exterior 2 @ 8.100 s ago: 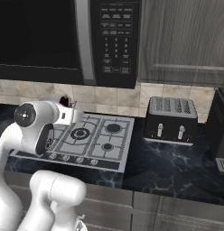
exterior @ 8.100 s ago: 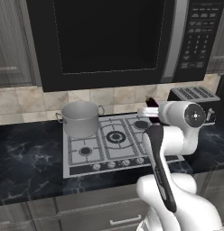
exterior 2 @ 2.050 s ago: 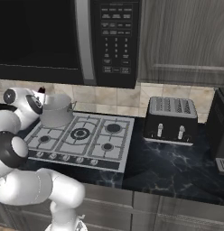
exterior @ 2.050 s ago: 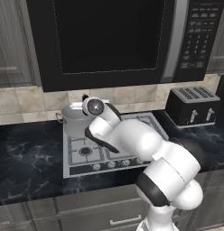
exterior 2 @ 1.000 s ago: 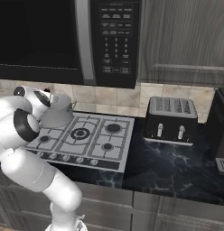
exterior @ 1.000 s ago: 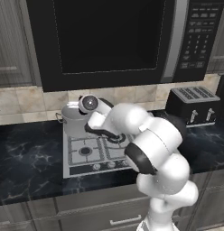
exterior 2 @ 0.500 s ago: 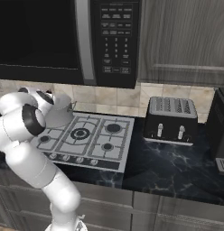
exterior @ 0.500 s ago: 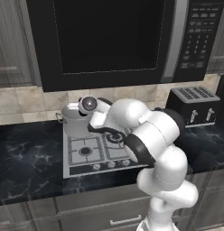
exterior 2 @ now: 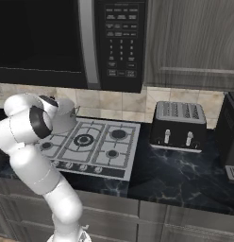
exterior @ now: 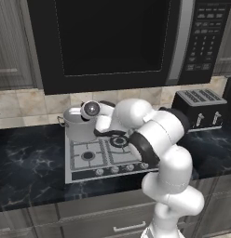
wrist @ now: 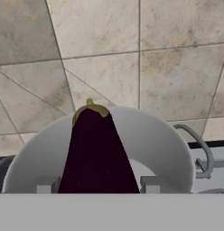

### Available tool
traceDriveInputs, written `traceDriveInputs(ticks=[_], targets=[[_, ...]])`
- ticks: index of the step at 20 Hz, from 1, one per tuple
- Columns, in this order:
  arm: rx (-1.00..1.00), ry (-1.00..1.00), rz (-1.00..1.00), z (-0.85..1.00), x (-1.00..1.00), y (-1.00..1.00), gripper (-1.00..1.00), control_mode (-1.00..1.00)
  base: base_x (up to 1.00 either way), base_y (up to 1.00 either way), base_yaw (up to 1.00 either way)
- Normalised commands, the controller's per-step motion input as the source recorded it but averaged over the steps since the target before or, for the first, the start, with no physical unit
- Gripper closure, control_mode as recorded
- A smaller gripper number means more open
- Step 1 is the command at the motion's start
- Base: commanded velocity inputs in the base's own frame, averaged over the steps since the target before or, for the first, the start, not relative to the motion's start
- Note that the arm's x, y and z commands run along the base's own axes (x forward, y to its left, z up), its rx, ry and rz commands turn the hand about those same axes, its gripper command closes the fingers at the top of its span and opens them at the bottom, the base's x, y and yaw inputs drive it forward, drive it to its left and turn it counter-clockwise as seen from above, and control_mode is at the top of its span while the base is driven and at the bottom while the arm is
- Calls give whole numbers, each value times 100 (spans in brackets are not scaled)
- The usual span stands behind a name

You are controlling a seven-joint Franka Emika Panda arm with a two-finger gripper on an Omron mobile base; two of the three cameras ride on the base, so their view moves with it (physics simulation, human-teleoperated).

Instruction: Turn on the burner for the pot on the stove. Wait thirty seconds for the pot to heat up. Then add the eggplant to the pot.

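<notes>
My gripper (wrist: 98,186) is shut on the eggplant (wrist: 96,153), dark purple with a green cap, which stands between the two fingertips (wrist: 150,184). Just beyond it is the open mouth of the grey pot (wrist: 159,135), with one loop handle to the right. In the left base view my hand (exterior: 91,110) hangs above the pot (exterior: 76,128), which stands on the back left burner of the stove (exterior: 101,155). From the right base view my arm covers part of the pot (exterior 2: 66,119) on the stove (exterior 2: 97,144).
A black toaster (exterior: 199,109) stands on the dark counter right of the stove, and appears again as the toaster (exterior 2: 179,125). A microwave (exterior: 112,42) hangs low over the cooktop. A tiled wall (wrist: 132,54) is close behind the pot. Knobs (exterior: 115,169) line the stove's front.
The arm has swung from the stove's right side over to the pot, carrying the eggplant. Over the last second the hand has hardly moved.
</notes>
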Motion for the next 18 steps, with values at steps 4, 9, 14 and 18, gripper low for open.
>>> traceDriveInputs(ticks=[4,9,14,18], targets=[[0,0,0,0,20,0,100,-100,0,0,0],[0,1,0,-3,17,0,100,-100,0,0,0],[0,0,0,-9,5,2,100,-100,0,0,0],[0,0,0,-9,8,3,100,-100,0,0,0]])
